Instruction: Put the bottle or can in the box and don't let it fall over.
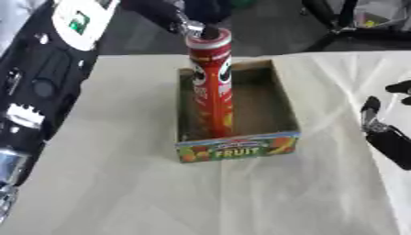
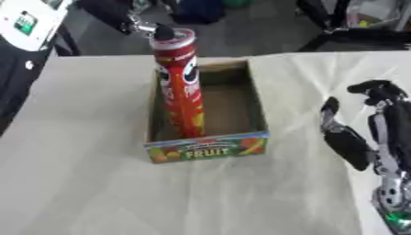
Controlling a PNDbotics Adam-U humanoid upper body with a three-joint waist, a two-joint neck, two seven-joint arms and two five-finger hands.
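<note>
- The left hand (image 2: 148,28) comes in from the upper left, above the far edge of the table; a dark fingertip touches the rim of the can's top on its left side; only that fingertip and a silver joint behind it show plainly, so whether the fingers curl round the can or merely rest against it cannot be told.
- The can (image 1: 213,85) is a tall red tube with a face printed on its side and a pale ring round its lid; it stands upright inside the box, its base on the box floor toward the near left part, close to the front wall; its upper part rises well above the walls.
- The box (image 1: 282,110) is an open, shallow cardboard tray with brown inner walls; its front panel carries bright fruit pictures and the word FRUIT; it sits on the middle of the table, slightly askew.
- The right hand (image 2: 353,142) shows at the right edge, well apart from the box; its black fingers point up and lie relaxed, holding nothing.
- The table (image 1: 201,197) is covered by a pale cream cloth, creased on the right side.
- The left arm (image 1: 40,92), black with white panels, fills the left edge of the left eye view.
</note>
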